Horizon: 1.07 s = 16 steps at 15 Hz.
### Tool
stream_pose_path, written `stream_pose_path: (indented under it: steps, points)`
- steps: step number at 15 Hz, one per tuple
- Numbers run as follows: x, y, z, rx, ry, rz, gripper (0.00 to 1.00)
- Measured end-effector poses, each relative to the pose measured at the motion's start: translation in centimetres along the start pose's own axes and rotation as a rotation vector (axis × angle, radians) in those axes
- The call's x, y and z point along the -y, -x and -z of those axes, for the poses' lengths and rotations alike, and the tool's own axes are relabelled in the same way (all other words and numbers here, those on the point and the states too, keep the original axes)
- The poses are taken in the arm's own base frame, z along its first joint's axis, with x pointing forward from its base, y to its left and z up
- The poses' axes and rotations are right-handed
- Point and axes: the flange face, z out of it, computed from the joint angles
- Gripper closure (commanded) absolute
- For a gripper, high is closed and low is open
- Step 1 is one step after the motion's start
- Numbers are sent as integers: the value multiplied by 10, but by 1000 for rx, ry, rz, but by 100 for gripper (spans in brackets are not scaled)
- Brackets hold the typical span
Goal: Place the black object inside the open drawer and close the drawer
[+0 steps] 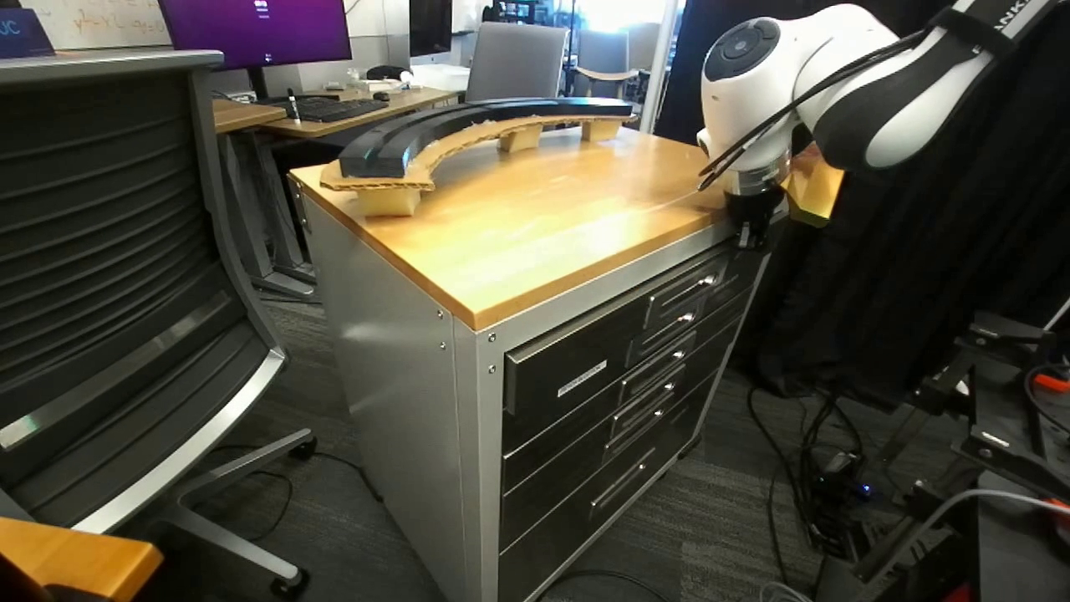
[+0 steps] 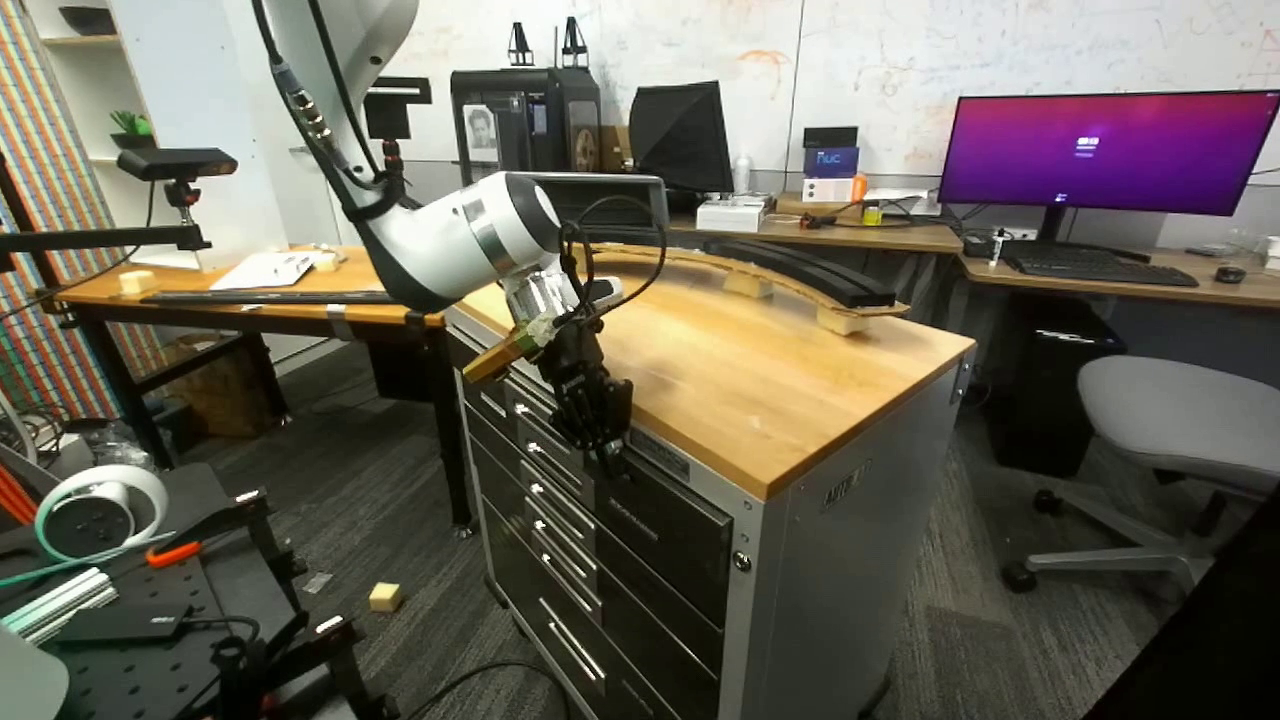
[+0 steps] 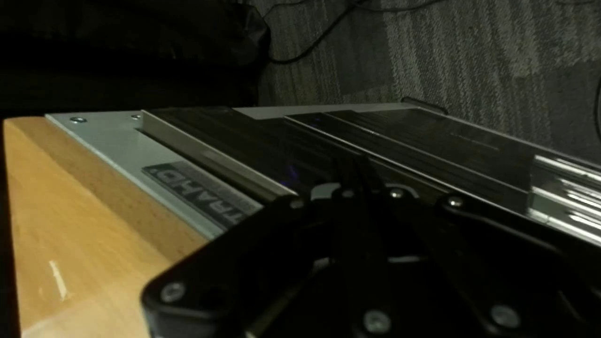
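The top drawer [image 1: 577, 368] of the metal cabinet has a dark front with a small label. It stands slightly proud of the cabinet frame, and its inside is hidden. It also shows in an exterior view [image 2: 665, 530] and in the wrist view [image 3: 235, 145]. My black gripper [image 2: 612, 462] points down in front of the drawer front, just below the wooden top's edge. It also shows in an exterior view [image 1: 752, 238]. In the wrist view the fingers [image 3: 354, 166] are together with nothing seen between them. Contact with the drawer front is unclear. The black object is out of view.
The cabinet's wooden top [image 1: 535, 234] carries a curved black track [image 1: 468, 125] on cardboard and foam blocks. Several lower drawers with metal handles [image 2: 570, 640] lie below. A chair [image 1: 125, 293] stands beside the cabinet, and a black curtain [image 1: 886, 276] hangs behind the arm.
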Motion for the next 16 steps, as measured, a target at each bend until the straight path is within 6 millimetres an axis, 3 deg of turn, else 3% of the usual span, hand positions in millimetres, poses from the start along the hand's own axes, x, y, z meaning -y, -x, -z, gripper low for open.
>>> stream_pose_path:
  steps: [3, 4, 5, 9, 14, 16]
  points:
    - [0, 6, -5, -62, 76, -75, 93]
    - [1, 8, -7, -82, 98, -97, 68]
    - [1, 9, -8, -102, 115, -117, 68]
    - [-2, 15, -10, -136, 73, -114, 40]
    - [-48, 41, 11, -219, -100, 16, 2]
    - [-67, 50, 29, -262, -148, 66, 0]
